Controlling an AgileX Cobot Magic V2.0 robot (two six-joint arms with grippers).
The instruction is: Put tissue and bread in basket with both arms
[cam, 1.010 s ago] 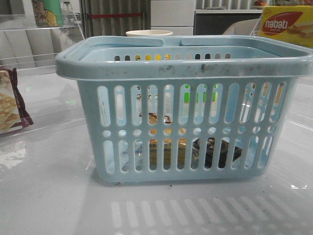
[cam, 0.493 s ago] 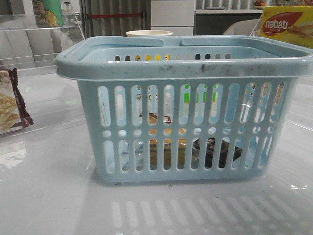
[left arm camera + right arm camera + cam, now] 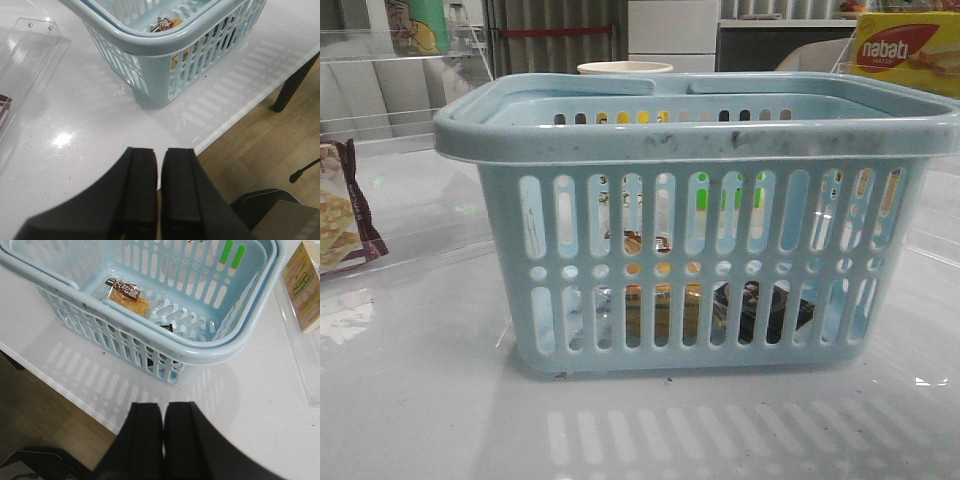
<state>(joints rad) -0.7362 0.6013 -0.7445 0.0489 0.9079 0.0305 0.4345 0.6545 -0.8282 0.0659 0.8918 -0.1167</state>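
At the far left of the front view, a cracker packet [image 3: 342,207] with dark edges is seen lying on the white table [image 3: 420,400], well apart from the basket [image 3: 695,215]. The basket is set in the middle of the table, upright, its handles folded down on the rim. Inside it, the bread [image 3: 128,296] is seen lying on the floor in its clear wrapper, and the tissue [image 3: 166,328], a small black packet, is partly hidden just beside it behind the near wall. At the far right, behind the basket, a yellow wafer box [image 3: 906,50] is seen. The left gripper [image 3: 159,172] is held over the table edge, jaws pressed together and empty. The right gripper [image 3: 163,427] is likewise closed on nothing, near the basket.
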